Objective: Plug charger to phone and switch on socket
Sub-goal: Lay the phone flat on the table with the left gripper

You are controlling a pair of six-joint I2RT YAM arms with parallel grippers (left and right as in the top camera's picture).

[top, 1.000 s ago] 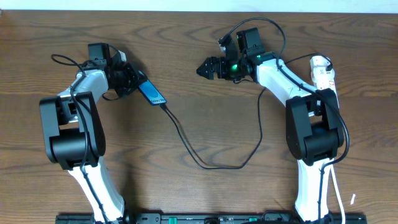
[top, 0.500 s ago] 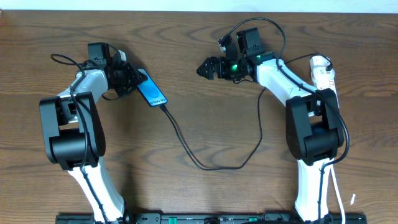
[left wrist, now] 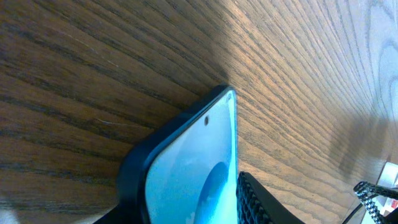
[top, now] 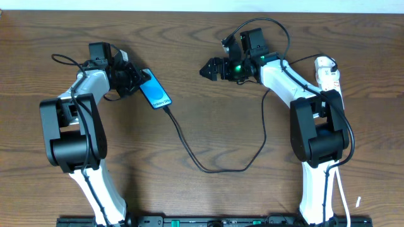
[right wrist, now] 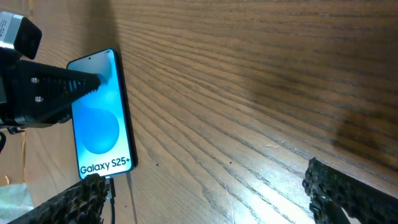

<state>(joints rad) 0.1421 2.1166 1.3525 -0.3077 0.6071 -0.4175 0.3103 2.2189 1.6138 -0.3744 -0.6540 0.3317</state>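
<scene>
The phone (top: 155,94) lies aslant at the left of the wooden table with its blue screen up. It also shows in the right wrist view (right wrist: 99,118) with its "Galaxy S25+" text. My left gripper (top: 130,79) is part open at the phone's top end, which fills the left wrist view (left wrist: 186,168). The black charger cable (top: 208,168) meets the phone's bottom edge (right wrist: 111,185), loops across the table and rises toward the right arm. My right gripper (top: 207,68) is open and empty, with its fingers wide in the wrist view (right wrist: 211,199). The white socket (top: 327,72) lies at the far right, partly hidden by the right arm.
The right arm's base and links (top: 319,135) stand over the socket's near end. The left arm's base (top: 131,225) stands at the left. A thin black cable (top: 63,61) loops behind the left wrist. The table's far edge (top: 189,9) runs along the top.
The phone has turned slightly in my left gripper, so more of its blue screen faces up. The right arm and the cable loop have not moved.
</scene>
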